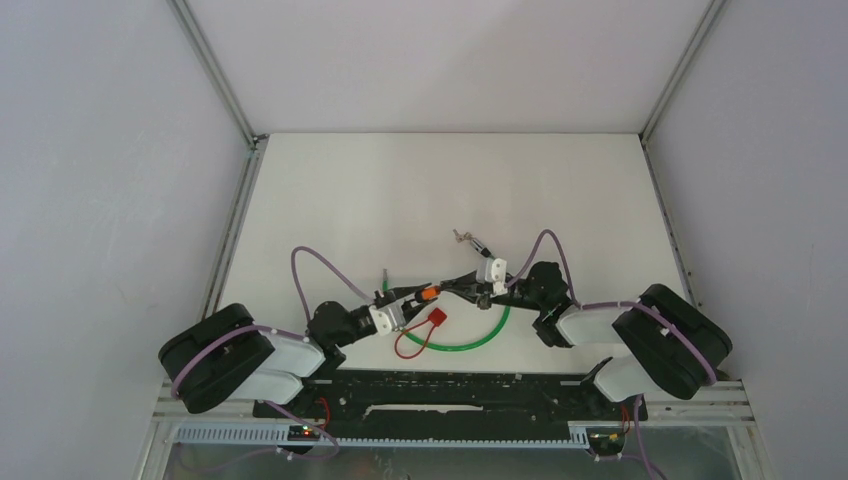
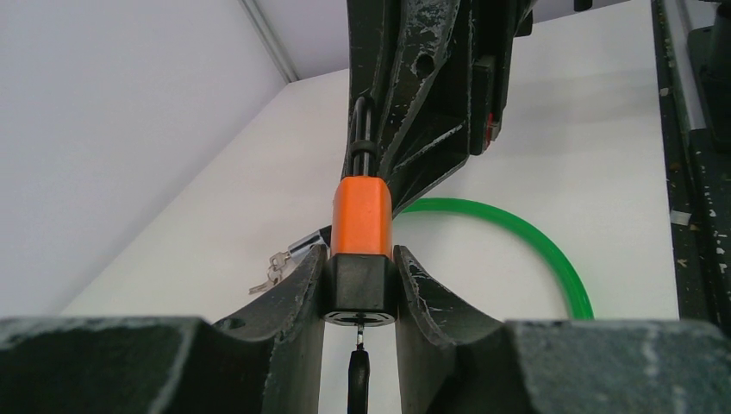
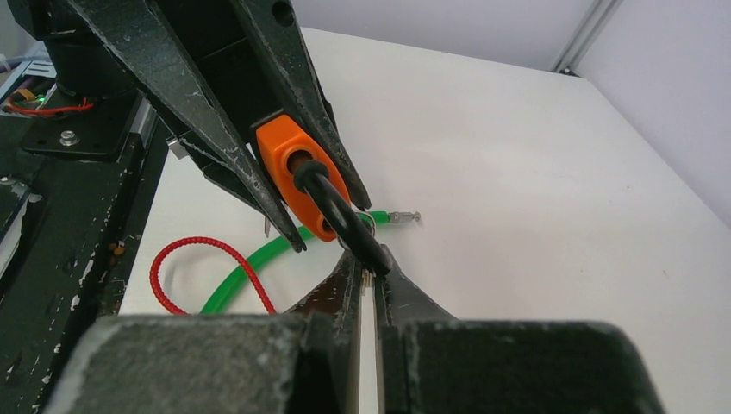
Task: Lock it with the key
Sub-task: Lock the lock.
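Orange lock (image 2: 362, 216) sits pinched in your left jaws, shackle (image 3: 332, 207) against your shut right jaws; press it straight home.

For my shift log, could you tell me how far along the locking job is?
Done: the orange padlock is clamped in the left gripper. In hand: the right gripper's shut fingertips touch its black shackle. Left: a dark piece, possibly a key, hangs under the padlock; other keys lie on the table; the turn seems outstanding.
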You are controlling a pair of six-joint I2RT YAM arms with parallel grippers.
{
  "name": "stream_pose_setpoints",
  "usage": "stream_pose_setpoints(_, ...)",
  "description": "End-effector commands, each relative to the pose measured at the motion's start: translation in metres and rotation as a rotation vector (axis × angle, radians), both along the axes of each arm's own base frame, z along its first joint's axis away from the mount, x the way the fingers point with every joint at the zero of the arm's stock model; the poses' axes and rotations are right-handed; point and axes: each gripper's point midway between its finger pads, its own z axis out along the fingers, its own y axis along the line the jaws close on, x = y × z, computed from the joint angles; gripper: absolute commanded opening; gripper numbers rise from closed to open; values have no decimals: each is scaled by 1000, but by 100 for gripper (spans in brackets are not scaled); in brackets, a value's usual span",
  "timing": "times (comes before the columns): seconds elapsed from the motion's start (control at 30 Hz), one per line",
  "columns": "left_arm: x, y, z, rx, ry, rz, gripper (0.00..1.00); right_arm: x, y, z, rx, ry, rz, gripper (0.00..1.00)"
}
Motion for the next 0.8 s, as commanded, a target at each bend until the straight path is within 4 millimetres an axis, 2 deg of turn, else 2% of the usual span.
stream_pose_setpoints(0.0,-7,-3,36,-104,-98,-43,0,0,2,11,8,-61,-2,0)
stream_pose_setpoints(0.33,-9,-7,33,-92,-82,-71,0,-6,2,18,57,-58,26,0)
stream_pose_setpoints(0.5,-13,-11,32,-82,-78,-100,0,-14,-3,30,124,-80,73,0)
stream_pose_setpoints(0.77,-24,-18,29,-67,-74,-185,0,-21,2,23,107,-77,134,0)
